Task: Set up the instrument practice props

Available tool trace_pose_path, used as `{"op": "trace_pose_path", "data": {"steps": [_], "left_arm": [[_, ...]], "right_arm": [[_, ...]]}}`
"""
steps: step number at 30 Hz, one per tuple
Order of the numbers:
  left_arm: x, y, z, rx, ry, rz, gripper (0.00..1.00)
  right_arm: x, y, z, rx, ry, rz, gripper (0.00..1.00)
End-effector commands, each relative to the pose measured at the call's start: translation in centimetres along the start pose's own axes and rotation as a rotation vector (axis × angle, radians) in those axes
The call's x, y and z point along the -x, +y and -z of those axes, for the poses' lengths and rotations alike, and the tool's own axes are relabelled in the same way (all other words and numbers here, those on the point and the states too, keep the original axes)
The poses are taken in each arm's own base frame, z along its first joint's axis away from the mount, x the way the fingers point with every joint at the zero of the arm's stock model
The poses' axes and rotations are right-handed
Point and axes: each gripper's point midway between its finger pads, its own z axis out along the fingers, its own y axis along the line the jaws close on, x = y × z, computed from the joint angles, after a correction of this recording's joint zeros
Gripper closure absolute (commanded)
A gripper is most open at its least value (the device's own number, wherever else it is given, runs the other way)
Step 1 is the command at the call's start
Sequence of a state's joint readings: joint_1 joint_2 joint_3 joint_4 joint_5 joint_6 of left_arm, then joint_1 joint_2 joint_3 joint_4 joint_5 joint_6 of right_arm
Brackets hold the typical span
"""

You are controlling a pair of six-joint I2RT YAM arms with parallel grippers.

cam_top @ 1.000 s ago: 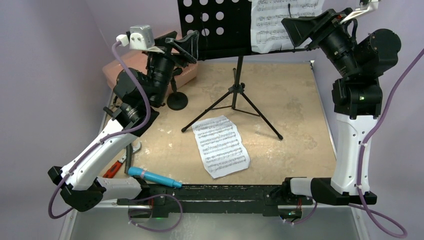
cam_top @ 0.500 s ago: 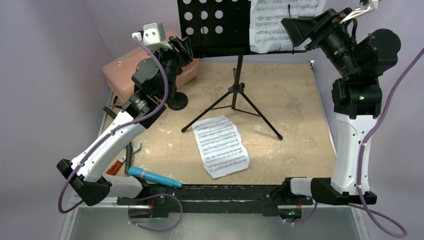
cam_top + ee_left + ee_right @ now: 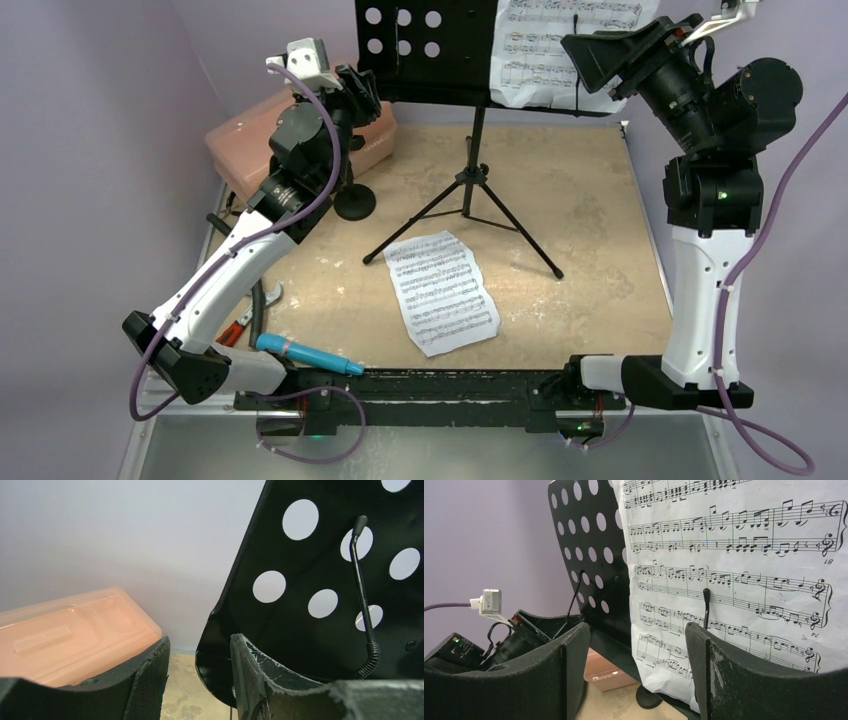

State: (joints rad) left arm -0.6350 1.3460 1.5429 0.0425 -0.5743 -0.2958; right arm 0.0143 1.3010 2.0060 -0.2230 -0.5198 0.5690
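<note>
The black tripod music stand (image 3: 470, 180) stands at the back, its perforated desk (image 3: 425, 50) up high. One sheet-music page (image 3: 555, 50) rests on the desk's right half, and a second page (image 3: 440, 292) lies flat on the table. My left gripper (image 3: 362, 92) is open at the desk's lower left corner (image 3: 220, 650), which sits between the fingers against the right one. My right gripper (image 3: 590, 55) hangs open before the page (image 3: 734, 580) and touches nothing. The mic stand's round base (image 3: 354, 202) is behind my left arm. The cyan microphone (image 3: 305, 356) lies at the near edge.
A pink translucent box (image 3: 245, 150) sits at the back left, also showing in the left wrist view (image 3: 70, 635). A red-handled tool (image 3: 232, 333) lies beside the left arm's base. The tripod legs (image 3: 530, 245) spread over the middle of the table.
My left arm rose and swung right to the desk's lower left corner, its jaws narrowing. The desk and its page shifted slightly left. The right arm stayed still.
</note>
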Motion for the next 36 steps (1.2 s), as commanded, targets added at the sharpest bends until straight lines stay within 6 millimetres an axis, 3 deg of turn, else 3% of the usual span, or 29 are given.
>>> {"op": "trace_pose_path", "data": {"steps": [1, 4, 6, 10, 16, 21, 24, 28, 36], "left_arm": [[2.2, -0.9, -0.3, -0.04, -0.046, 0.034, 0.53], [2.6, -0.9, 0.2, -0.052, -0.057, 0.044, 0.49], [3.0, -0.7, 0.8, -0.063, -0.072, 0.057, 0.38], [3.3, -0.2, 2.2, -0.082, -0.083, 0.07, 0.27], [3.6, 0.5, 4.3, -0.103, -0.072, 0.103, 0.22], [2.2, 2.5, 6.7, -0.076, -0.039, 0.151, 0.2], [-0.1, 4.2, 8.2, -0.041, 0.019, 0.17, 0.2], [-4.5, 6.5, 10.5, 0.03, 0.161, 0.194, 0.19], [-15.1, 9.7, 15.7, 0.136, 0.478, 0.305, 0.18]], "right_arm": [[1.4, 2.1, 0.6, 0.072, -0.042, 0.034, 0.27], [1.4, 2.8, 0.8, 0.108, -0.045, 0.047, 0.26], [1.3, 3.3, 0.8, 0.14, -0.052, 0.057, 0.24], [-0.5, 5.3, 1.9, 0.284, -0.023, 0.068, 0.22], [-3.1, 6.9, 3.7, 0.39, 0.018, 0.074, 0.21], [-5.6, 7.9, 5.8, 0.449, 0.052, 0.064, 0.2], [-7.5, 7.9, 6.9, 0.458, 0.096, 0.049, 0.19], [-10.2, 7.4, 8.3, 0.436, 0.158, 0.021, 0.19], [-17.3, 4.3, 11.5, 0.294, 0.29, -0.08, 0.18]]}}
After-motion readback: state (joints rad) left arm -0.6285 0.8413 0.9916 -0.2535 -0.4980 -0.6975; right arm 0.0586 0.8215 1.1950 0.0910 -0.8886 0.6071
